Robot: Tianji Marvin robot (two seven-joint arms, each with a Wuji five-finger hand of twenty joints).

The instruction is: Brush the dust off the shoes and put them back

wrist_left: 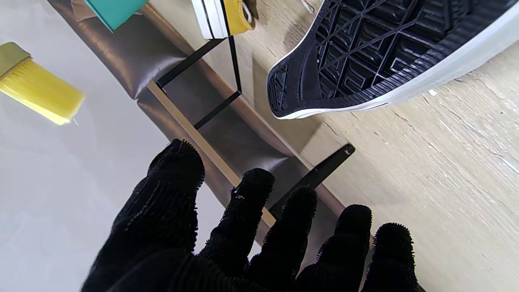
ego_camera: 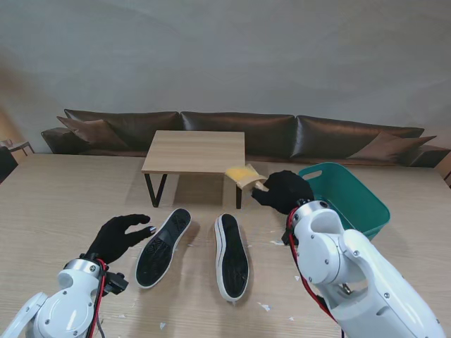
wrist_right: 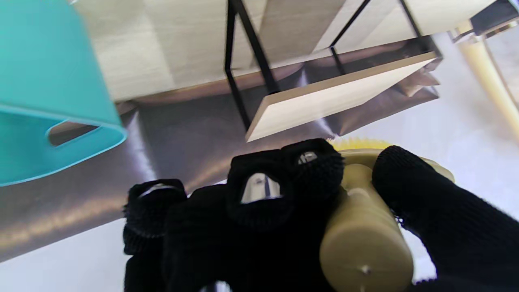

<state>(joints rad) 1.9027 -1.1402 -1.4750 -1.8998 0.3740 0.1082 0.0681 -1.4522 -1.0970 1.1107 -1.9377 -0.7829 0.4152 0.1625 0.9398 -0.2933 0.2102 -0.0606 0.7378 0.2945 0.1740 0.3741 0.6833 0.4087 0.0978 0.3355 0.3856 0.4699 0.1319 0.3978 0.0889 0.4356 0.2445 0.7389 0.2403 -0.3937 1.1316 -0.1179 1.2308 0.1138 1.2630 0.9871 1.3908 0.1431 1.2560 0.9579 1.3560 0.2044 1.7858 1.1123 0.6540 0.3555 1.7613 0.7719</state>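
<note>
The pale wood-grain desk (ego_camera: 56,204) fills the stand view, with a small low wooden table on black metal legs (ego_camera: 195,151) standing on it farther from me and a teal plastic basket (ego_camera: 356,201) to its right. Two black-soled, white-edged canvas shoes lie soles up between the arms — the left shoe (ego_camera: 163,246) just beside the left hand (ego_camera: 120,236), the right shoe (ego_camera: 232,256) near the middle. The right hand (ego_camera: 285,190) hangs raised near the low table's right leg, fingers wrapped around the handle of a yellow-bristled brush (ego_camera: 244,174).

Only the left wrist view shows a yellow upper (wrist_left: 237,16) on the farther shoe, cut off at the edge; there the black-gloved fingers (wrist_left: 239,211) are spread, holding nothing. The right wrist view shows the brush's tan cylindrical handle (wrist_right: 365,239) — its bristles mostly hidden behind the fingers.
</note>
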